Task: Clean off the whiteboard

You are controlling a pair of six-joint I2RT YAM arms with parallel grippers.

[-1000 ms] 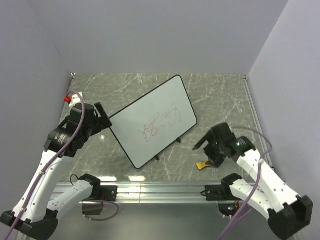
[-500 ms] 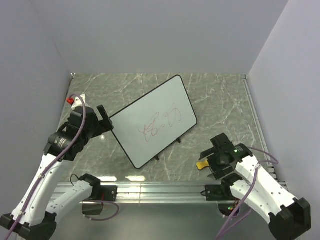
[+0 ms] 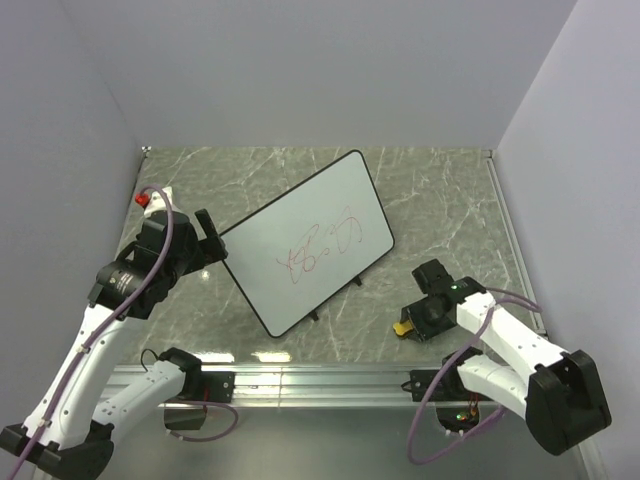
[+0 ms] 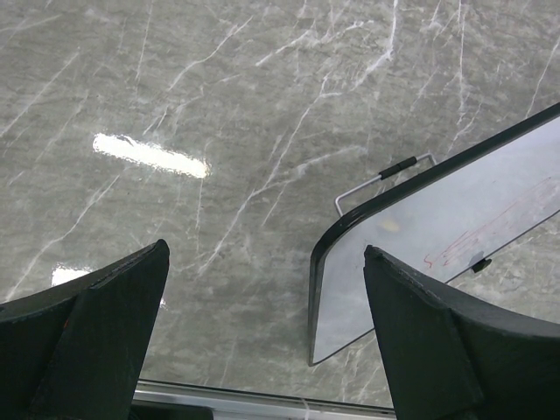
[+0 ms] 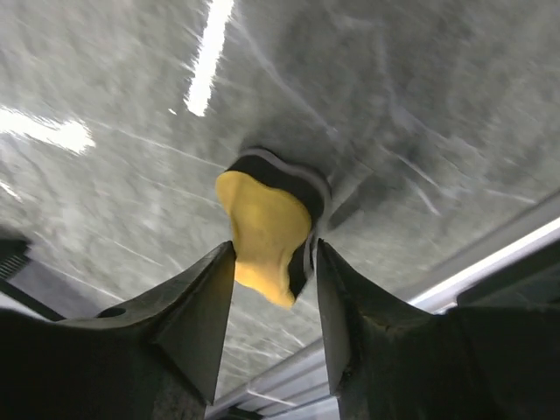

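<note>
The whiteboard (image 3: 330,205) lies tilted on the marble table, its black rim and stand feet showing, with red scribbles (image 3: 318,247) near its middle. The left wrist view shows the whiteboard (image 4: 437,227) corner under my right-hand finger. My left gripper (image 3: 210,238) (image 4: 265,249) hovers open at the board's left corner, holding nothing. A small yellow eraser (image 3: 403,328) (image 5: 262,223) lies near the front right edge. My right gripper (image 3: 415,320) (image 5: 274,247) straddles it, both fingers pressed against its sides.
A metal rail (image 3: 320,380) runs along the near table edge, close in front of the eraser. Grey walls close in the left, back and right sides. A small red piece (image 3: 143,198) sits by the left arm's cable.
My right arm swung down and back toward the near edge, and its jaws narrowed onto the yellow eraser. The left arm shifted slightly toward the board's corner and stayed open.
</note>
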